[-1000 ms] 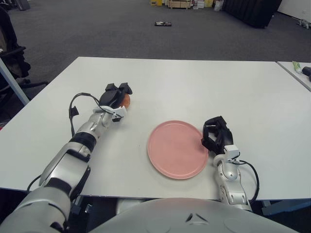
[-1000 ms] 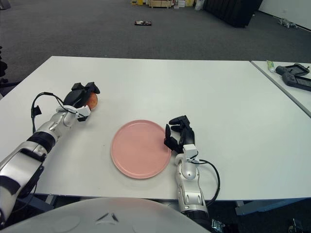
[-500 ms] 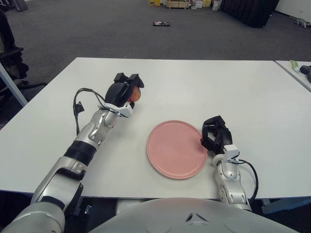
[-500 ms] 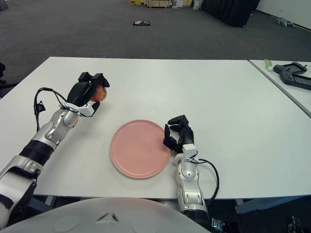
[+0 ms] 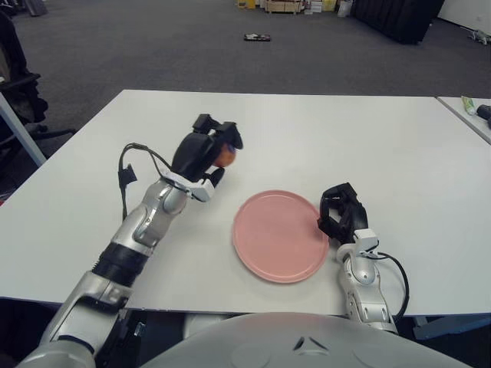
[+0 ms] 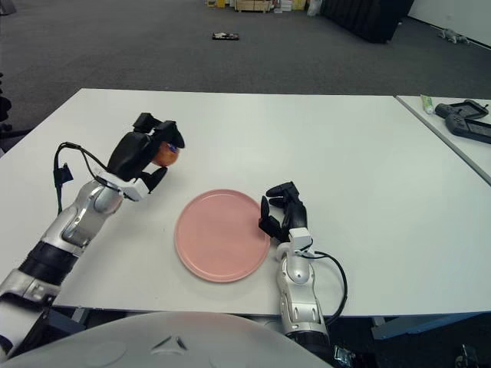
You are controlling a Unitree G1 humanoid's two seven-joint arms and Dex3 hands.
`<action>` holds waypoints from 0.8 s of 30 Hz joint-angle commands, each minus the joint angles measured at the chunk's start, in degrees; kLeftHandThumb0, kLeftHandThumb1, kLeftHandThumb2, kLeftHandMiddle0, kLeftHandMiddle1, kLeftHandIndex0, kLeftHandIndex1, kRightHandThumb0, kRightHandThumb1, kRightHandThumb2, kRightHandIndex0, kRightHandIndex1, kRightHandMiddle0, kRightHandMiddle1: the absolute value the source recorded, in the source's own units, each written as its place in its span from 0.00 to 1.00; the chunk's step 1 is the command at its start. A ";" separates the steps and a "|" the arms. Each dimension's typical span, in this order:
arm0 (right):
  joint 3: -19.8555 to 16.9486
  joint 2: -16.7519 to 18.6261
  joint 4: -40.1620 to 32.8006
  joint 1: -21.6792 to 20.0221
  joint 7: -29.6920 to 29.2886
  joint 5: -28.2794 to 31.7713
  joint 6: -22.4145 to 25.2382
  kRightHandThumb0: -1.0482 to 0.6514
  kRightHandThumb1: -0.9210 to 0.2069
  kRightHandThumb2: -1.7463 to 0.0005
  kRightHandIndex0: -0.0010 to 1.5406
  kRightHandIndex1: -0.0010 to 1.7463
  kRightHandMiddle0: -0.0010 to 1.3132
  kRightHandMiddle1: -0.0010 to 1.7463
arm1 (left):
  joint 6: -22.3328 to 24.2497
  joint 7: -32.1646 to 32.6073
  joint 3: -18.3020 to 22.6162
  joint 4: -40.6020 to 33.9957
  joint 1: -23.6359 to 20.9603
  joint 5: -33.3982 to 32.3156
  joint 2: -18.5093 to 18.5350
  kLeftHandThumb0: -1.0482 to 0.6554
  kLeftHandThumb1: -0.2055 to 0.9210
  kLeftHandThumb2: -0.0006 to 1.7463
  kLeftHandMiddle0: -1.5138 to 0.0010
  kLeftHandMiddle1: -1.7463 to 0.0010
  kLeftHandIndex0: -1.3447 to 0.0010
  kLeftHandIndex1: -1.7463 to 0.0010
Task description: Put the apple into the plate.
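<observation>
My left hand (image 5: pixel 213 150) is shut on a red-orange apple (image 5: pixel 225 156) and holds it above the white table (image 5: pixel 383 146), to the left of and a little behind the plate. The apple also shows in the right eye view (image 6: pixel 164 154). A round pink plate (image 5: pixel 279 235) lies flat near the table's front edge, with nothing on it. My right hand (image 5: pixel 338 214) rests on the table just right of the plate's rim, fingers curled and holding nothing.
A cable (image 5: pixel 126 172) loops off my left forearm. A second table at the far right holds a black controller (image 6: pixel 462 119) and a small green-tipped tube (image 6: pixel 426 103). Grey carpet lies beyond the table's far edge.
My left hand has lifted the apple off the table and carried it rightward toward the plate. The right hand has not moved.
</observation>
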 commanded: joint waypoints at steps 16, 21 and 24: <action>-0.94 0.82 0.06 -0.76 0.10 1.23 0.80 0.38 0.27 0.46 0.36 0.97 0.29 1.00 | -4.23 -22.03 -5.30 -7.82 2.94 -9.02 0.52 0.61 0.17 0.94 0.40 0.09 0.52 0.00; -1.16 1.18 -0.08 -0.65 -0.25 1.05 0.32 0.38 0.27 0.45 0.36 0.98 0.29 1.00 | -8.28 -25.33 -7.89 -4.28 1.53 -9.23 0.19 0.61 0.20 0.93 0.42 0.08 0.54 0.00; -1.17 1.15 -0.18 -0.60 -0.51 0.67 0.05 0.38 0.27 0.45 0.36 0.97 0.29 1.00 | -9.87 -27.28 -9.09 -2.39 0.72 -8.78 0.38 0.61 0.21 0.92 0.43 0.07 0.54 0.00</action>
